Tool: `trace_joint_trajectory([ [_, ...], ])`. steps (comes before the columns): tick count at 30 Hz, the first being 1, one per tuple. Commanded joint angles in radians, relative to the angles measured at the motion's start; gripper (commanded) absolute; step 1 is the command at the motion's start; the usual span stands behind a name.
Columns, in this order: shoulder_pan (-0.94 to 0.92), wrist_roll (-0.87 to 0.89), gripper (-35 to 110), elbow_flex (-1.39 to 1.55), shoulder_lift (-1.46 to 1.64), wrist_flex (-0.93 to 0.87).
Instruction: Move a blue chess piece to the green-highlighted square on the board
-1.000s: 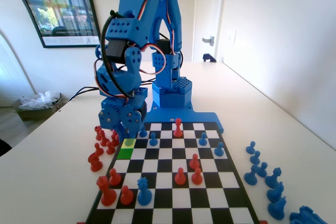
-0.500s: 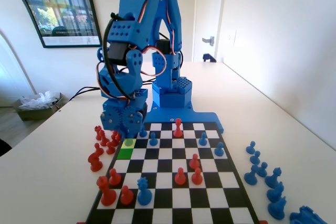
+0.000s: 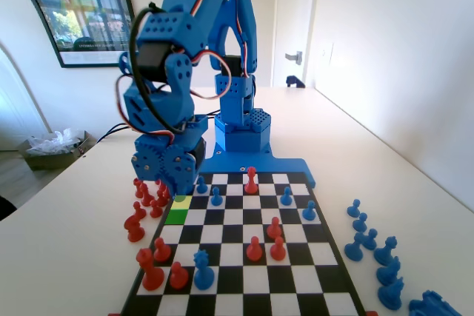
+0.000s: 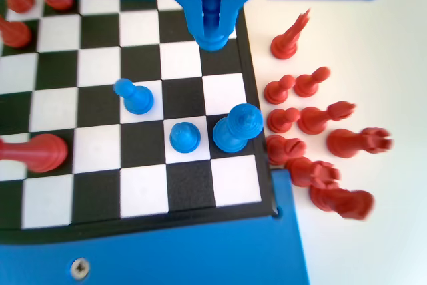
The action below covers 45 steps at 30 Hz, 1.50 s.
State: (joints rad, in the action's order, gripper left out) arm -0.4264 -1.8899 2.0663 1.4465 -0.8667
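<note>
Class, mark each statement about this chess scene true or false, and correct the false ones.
1. The gripper is shut on a blue pawn. True.
2. A piece stands on the green-highlighted square. False: no piece stands on it.
3. A cluster of red pieces lies off the board, beside its right edge in the wrist view. True.
4. In the fixed view, the yellow square is nearer the camera than the green one. False: it lies one cell farther, towards the blue arm.
</note>
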Motion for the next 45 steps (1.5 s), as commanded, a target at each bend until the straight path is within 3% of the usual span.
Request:
trace_joint_trajectory([
  [1, 0.003, -0.002, 1, -0.064, 0.012, 0.0],
  [45, -0.035, -0.043, 2, 0.06, -0.121, 0.276],
])
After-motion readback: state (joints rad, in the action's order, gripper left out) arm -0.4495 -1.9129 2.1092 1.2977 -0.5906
